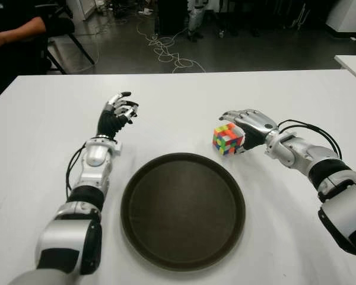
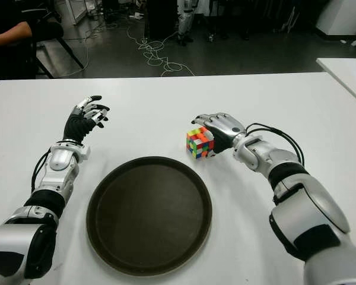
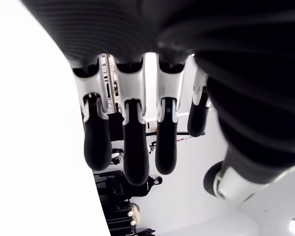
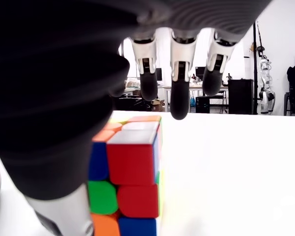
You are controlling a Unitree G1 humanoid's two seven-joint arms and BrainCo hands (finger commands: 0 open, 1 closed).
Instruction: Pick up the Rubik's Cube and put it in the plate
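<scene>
A white table [image 1: 41, 119] fills most of the frame, with a round dark plate [image 1: 183, 211] sitting low in the centre. The Rubik's Cube [image 1: 228, 138] stands on the table just above the plate's upper right edge, outside it and apart from its rim.

The right hand [image 1: 249, 126] comes in from the right side of the frame and sits directly to the right of the cube, its palm close against it. In the right wrist view, 3 fingers [image 4: 179, 73] arch over the cube's top with their tips off its surface, and the thumb side looms dark beside it; the hand is loosely open around the cube, not clamped on it.

The left hand [image 1: 116, 116] shows in the left middle of the frame, above and left of the plate, fingers relaxed and partly curled, holding nothing.

In the upper left corner, a person's arm [image 1: 15, 32] shows beside a dark chair [image 1: 62, 35]. Cables [image 1: 166, 50] trail over the floor beyond the table.
</scene>
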